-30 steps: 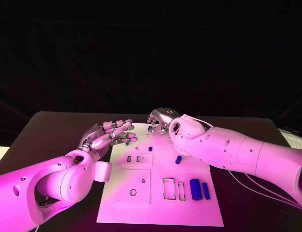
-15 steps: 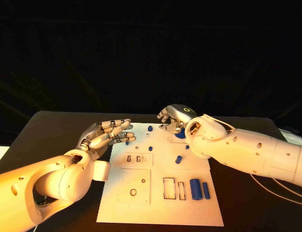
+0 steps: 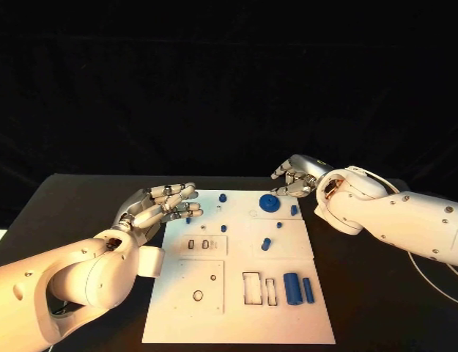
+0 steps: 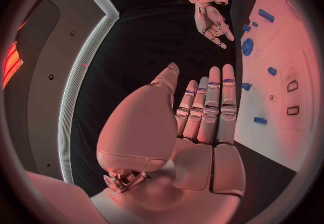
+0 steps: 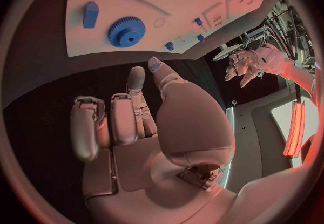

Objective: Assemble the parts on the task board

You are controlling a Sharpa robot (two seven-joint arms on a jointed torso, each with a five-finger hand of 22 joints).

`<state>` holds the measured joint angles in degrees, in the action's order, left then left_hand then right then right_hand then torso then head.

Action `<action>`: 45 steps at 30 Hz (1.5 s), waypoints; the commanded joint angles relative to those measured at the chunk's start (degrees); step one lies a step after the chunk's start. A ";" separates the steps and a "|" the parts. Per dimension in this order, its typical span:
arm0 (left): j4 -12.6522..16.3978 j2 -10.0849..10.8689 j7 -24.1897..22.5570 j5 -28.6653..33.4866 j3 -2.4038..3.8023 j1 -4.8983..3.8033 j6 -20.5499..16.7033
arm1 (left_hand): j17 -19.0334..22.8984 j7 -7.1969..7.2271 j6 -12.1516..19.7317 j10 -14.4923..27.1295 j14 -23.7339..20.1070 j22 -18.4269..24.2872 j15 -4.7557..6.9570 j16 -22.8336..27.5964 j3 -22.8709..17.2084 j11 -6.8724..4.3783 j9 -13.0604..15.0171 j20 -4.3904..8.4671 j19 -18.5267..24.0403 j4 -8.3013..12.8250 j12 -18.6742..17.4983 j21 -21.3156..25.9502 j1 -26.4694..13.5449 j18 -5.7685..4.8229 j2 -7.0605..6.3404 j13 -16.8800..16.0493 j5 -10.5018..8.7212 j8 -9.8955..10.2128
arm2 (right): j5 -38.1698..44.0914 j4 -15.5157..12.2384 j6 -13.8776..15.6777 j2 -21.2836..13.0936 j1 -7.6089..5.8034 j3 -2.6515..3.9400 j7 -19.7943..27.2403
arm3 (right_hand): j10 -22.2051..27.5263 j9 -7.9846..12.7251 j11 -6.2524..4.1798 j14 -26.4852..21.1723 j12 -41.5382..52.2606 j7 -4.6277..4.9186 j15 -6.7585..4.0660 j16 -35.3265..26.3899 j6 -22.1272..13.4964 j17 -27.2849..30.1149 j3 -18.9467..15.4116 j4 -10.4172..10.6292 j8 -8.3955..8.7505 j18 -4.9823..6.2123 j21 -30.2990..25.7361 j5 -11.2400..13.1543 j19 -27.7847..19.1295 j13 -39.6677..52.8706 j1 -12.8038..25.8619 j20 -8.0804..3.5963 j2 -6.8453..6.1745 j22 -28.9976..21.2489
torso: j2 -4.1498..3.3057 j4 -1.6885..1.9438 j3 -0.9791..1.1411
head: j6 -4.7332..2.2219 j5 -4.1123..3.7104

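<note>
Head view: both silver hands are hovering with nothing in them, fingers apart, the left hand (image 3: 163,204) beside the flat white plastic task board (image 3: 223,308), the right hand (image 3: 297,174) just past its far corner, seemingly poised above the round blue toothed gear (image 3: 270,202) lying there.

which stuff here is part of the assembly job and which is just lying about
For the job: task board; blue gear; large blue cylinder; slim blue bar; small blue pieces; left hand; right hand.

Lying about: black table; white cable.
</note>
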<state>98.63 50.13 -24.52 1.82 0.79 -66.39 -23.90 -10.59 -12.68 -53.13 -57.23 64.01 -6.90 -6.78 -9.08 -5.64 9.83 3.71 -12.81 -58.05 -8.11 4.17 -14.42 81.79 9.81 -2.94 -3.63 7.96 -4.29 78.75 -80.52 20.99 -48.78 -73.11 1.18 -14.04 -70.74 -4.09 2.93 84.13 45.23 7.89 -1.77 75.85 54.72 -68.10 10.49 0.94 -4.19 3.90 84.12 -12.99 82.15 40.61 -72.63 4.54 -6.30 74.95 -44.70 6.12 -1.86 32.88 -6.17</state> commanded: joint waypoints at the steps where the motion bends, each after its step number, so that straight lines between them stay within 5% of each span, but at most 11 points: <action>1: -0.05 -0.12 -0.26 -0.04 0.05 -0.07 1.35 | -0.05 0.00 -0.30 -0.23 -0.05 0.00 -0.08 0.24 0.01 0.09 0.03 0.03 -0.47 0.34 -0.21 -0.21 0.05 0.54 0.65 -0.05 -0.34 0.38 | -3.30 1.28 -5.56 0.59 -0.02 -0.01 -2.47 | 0.45 -0.01 0.03 2.51 1.82 0.31 0.37 0.52 0.17 -0.68 -0.58 0.18 -0.26 -1.07 0.24 -0.40 -0.04 2.41 -0.64 0.28 0.34 2.14 | 0.00 0.02 -0.03 | 0.01 -0.15; 22: -0.26 -0.05 -0.22 -0.04 0.04 -0.06 1.53 | -0.07 0.02 -0.31 -0.25 -0.05 0.00 -0.07 0.26 -0.01 0.08 0.03 0.03 -0.47 0.39 -0.21 -0.20 0.07 0.54 0.66 -0.05 -0.34 0.37 | 0.88 4.27 -8.89 4.06 1.73 -0.13 -3.68 | -0.36 -0.05 0.15 2.73 7.16 0.41 0.53 2.17 0.15 -2.89 -1.84 0.77 -0.49 -1.19 0.64 -0.26 0.25 9.12 -1.95 0.50 0.90 2.91 | -0.03 0.25 -0.19 | 0.49 -0.09; 45: -0.43 0.01 -0.02 -0.04 0.04 -0.06 1.63 | -0.07 0.02 -0.31 -0.25 -0.05 0.00 -0.07 0.26 -0.01 0.08 0.03 0.03 -0.47 0.39 -0.21 -0.20 0.07 0.54 0.66 -0.05 -0.34 0.37 | 5.08 5.33 -8.06 4.50 2.01 -0.12 -4.67 | -0.93 -0.17 0.01 2.75 9.61 0.32 0.43 2.76 1.19 -3.67 -0.98 0.12 -1.14 -1.35 1.03 0.47 0.66 12.55 -4.24 0.45 2.15 3.72 | -0.06 0.27 -0.18 | 0.80 0.17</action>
<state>98.15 50.19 -24.35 1.82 0.78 -66.38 -23.46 -10.57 -12.68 -53.13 -57.23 64.01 -6.90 -6.78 -9.08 -5.64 9.83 3.71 -12.81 -58.05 -8.12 4.17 -14.42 81.79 9.81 -2.94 -3.62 7.96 -4.29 81.62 -75.18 13.42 -44.30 -71.15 1.08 -18.14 -71.43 -4.16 2.94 83.91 54.51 8.32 -1.55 78.39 55.55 -71.72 9.43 1.26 -5.09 3.05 84.81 -12.73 82.57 53.12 -76.33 4.95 -4.25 74.92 -44.73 6.39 -2.05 33.66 -6.08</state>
